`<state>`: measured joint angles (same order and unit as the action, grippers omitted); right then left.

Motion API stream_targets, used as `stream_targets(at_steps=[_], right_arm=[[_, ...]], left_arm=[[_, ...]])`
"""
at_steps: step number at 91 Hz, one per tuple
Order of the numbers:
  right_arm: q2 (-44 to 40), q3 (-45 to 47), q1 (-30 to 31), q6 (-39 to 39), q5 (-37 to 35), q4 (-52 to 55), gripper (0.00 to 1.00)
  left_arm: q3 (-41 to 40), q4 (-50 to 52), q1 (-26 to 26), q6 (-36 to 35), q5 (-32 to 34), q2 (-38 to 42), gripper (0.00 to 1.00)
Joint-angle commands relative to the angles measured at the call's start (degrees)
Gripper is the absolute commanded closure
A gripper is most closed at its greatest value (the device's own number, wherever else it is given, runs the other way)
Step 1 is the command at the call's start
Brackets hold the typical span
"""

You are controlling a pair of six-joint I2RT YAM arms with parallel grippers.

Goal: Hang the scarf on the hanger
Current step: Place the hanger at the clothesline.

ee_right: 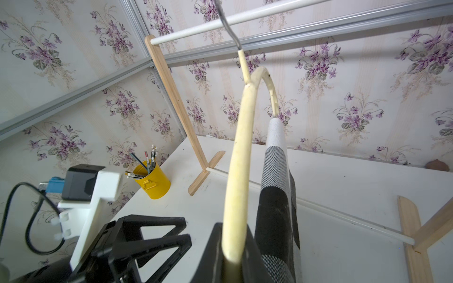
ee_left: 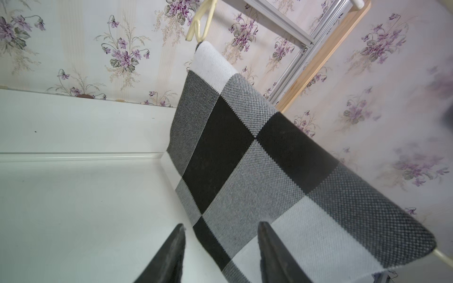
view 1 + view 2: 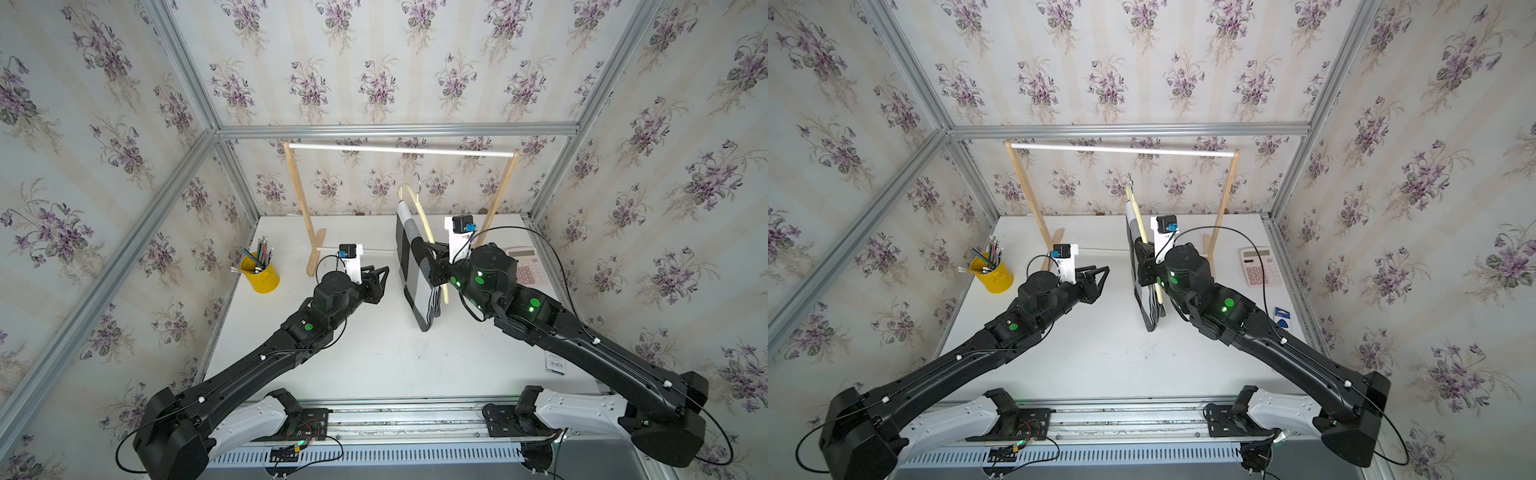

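Right gripper (image 1: 234,254) pinches cream hanger (image 1: 241,152) by curved plastic shoulder, holding it on edge above table (image 3: 374,365). Checkered scarf (image 2: 245,159) draped over lower bar, just beside that grip. Left gripper (image 2: 221,224), jaws parted and empty, faces cloth, short of contact. Scarf likely soft, light, liable to slide; rigid plastic safer hold than knit.

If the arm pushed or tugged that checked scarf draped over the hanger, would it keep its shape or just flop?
Probably floppy: the scarf is soft knit, folded over the hanger and hanging in limp layers. A push would likely just dent or swing it. A sideways tug might slide it off, since nothing visible pins it there.
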<state>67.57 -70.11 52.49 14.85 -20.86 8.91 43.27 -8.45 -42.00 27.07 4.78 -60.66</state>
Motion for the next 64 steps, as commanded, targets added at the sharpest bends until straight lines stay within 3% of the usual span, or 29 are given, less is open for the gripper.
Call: stream_targets(at_steps=[1, 29, 64], right_arm=[[3.6, -3.9, -0.8, -3.8, -3.5, -8.7, 1.00], [16.1, -14.8, -7.6, -3.5, 0.6, -8.1, 1.00], [26.7, -22.6, -15.8, -1.1, 6.9, -8.0, 1.00]], left_arm=[[0.8, 3.8, 0.0, -2.1, 2.3, 0.6, 0.50], [3.3, 12.6, 0.0, -4.4, 10.7, 0.4, 0.50], [3.3, 12.6, 0.0, -6.6, 14.3, -1.2, 0.50]])
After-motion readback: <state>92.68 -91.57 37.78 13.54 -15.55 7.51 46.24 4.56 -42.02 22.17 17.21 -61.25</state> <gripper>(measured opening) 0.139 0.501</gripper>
